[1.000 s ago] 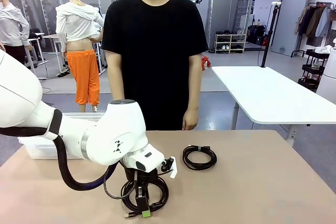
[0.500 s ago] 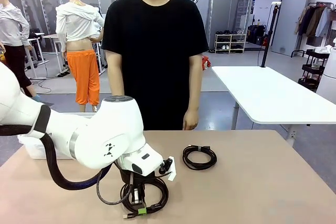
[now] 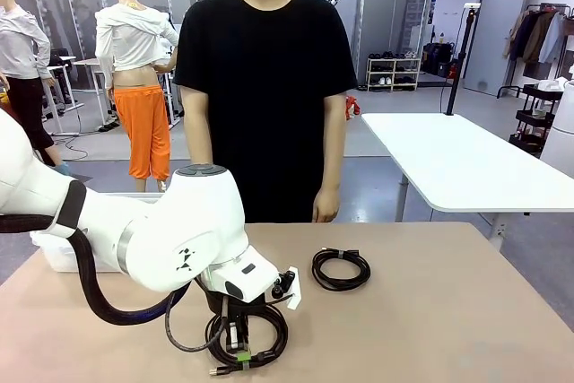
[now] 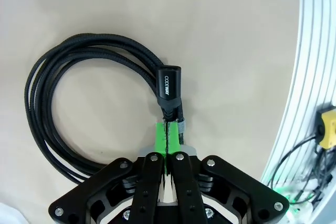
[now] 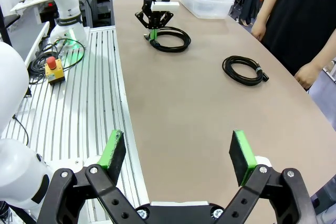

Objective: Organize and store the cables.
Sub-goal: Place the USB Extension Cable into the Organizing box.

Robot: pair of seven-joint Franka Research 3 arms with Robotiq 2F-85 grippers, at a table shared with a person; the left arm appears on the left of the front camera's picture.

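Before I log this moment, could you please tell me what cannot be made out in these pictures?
What the bin holds: front view, the left arm covers most of it; right wrist view, too far off.
The near cable: left wrist view, its lower loops run behind the left pincer, shut on it beside the plug.
The far cable: whether a band ties it, too small in the front view.

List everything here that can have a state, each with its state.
left gripper, shut on the near cable, fingers pinching it beside the plug
right gripper, open, holding nothing
near cable, coiled, lying on the table
far cable, coiled, lying free on the table
clear bin, no lid on
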